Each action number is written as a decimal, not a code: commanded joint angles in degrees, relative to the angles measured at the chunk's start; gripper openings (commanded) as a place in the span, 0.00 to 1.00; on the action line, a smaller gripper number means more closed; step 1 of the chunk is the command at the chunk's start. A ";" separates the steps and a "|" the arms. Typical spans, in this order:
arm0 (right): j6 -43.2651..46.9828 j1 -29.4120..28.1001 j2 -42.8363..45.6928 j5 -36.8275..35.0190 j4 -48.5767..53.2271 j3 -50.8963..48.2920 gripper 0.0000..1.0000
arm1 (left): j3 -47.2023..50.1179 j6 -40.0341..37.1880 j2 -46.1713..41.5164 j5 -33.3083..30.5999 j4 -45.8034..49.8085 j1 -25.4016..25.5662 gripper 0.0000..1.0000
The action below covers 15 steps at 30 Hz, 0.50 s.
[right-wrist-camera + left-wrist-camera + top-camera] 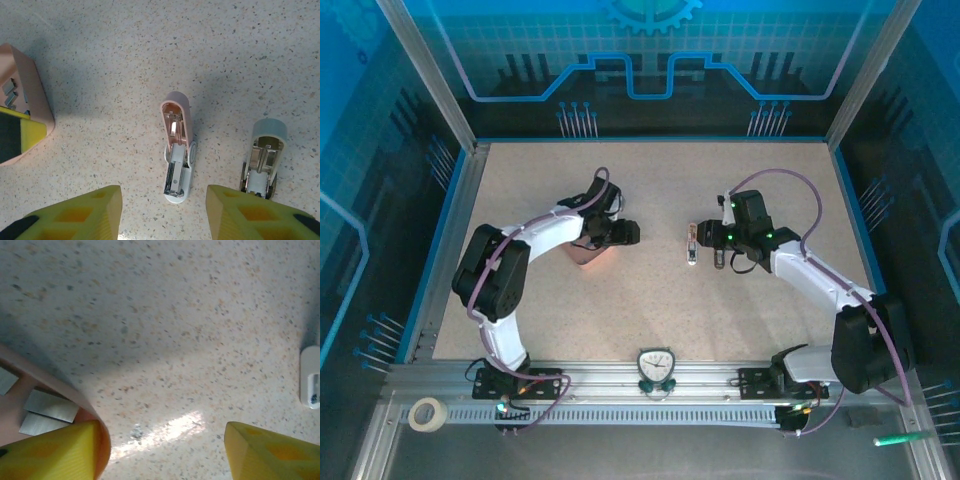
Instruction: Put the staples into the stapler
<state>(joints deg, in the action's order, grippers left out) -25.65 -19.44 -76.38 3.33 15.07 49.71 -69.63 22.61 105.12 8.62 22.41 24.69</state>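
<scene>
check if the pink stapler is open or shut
Open: the stapler has its pink top swung back flat, baring the metal channel inside.

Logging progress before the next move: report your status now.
Left gripper open, one finger over the pink tray; staples in it. Right gripper open, stapler lying opened just ahead, ungripped. Second stapler beside it.

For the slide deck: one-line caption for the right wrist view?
Open fingers frame the opened pink stapler, a blue one beside it, tray far left.
</scene>
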 commanded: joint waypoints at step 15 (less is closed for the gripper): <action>-0.27 -0.42 2.40 -1.46 8.69 6.01 0.45 | -2.08 6.43 1.51 10.35 -2.73 13.04 0.60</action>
<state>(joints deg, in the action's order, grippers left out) -25.65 -19.44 -74.52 1.76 21.06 53.41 -69.69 26.72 105.60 15.14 20.64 35.59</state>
